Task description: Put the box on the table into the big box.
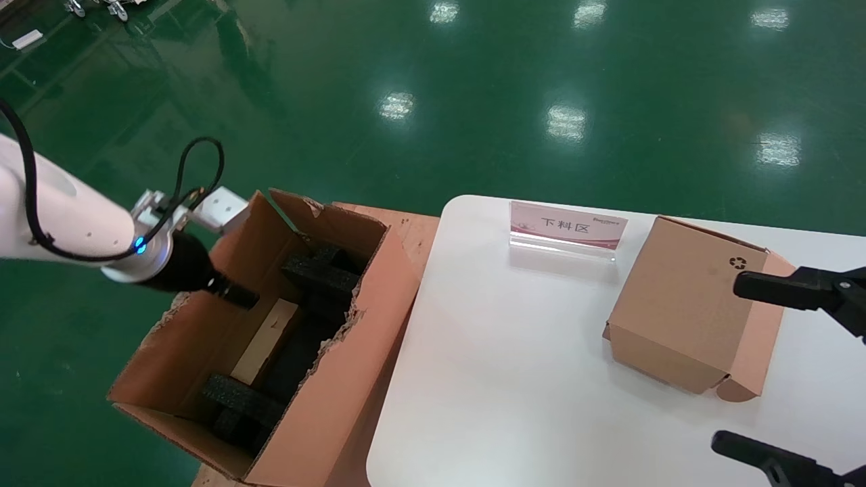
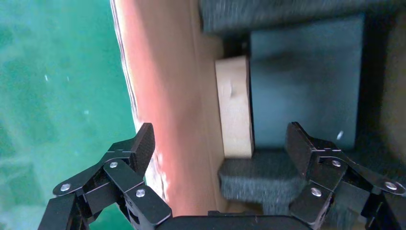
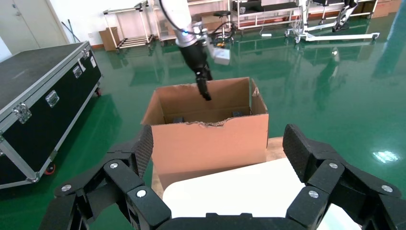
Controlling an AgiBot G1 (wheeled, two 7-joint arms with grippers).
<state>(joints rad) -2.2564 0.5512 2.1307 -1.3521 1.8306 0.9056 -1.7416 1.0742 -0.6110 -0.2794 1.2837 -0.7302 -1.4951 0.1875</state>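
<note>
Green glossy flooring (image 1: 473, 81) fills the upper part of the head view, mirroring ceiling lights. At lower right stands the table (image 1: 514, 352), white with a rounded corner, its near and right edges cut off by the frame. On it, toward upper centre, is a pink-and-white sign (image 1: 567, 230) with Chinese characters; to its right sits a squarish carton (image 1: 683, 304) marked with a black recycling symbol. The big box (image 1: 338, 399), torn along its rim, occupies the lower left, touching or just beside the table's left edge (which of the two cannot be told). Inside it, black foam blocks (image 1: 318, 270) frame the box (image 1: 267, 341), a pale slim carton lying against the inner wall; only one narrow face shows, the rest hidden by foam and shadow.

The left gripper (image 2: 220, 146) hangs over the big box's left wall, its black tip dipping inside at mid left of the head view; in the left wrist view its fingers (image 2: 141, 143) are spread wide, one outside the wall, the other above the foam, grasping nothing. The box (image 2: 234, 108) appears beyond them, apart from both.

The right gripper (image 3: 218, 148), at the right edge of the head view and partly cropped, hovers over the table with fingers (image 3: 299, 148) wide apart and empty. Its wrist view shows the big box (image 3: 210, 139) and the left gripper (image 3: 206, 91) farther off
</note>
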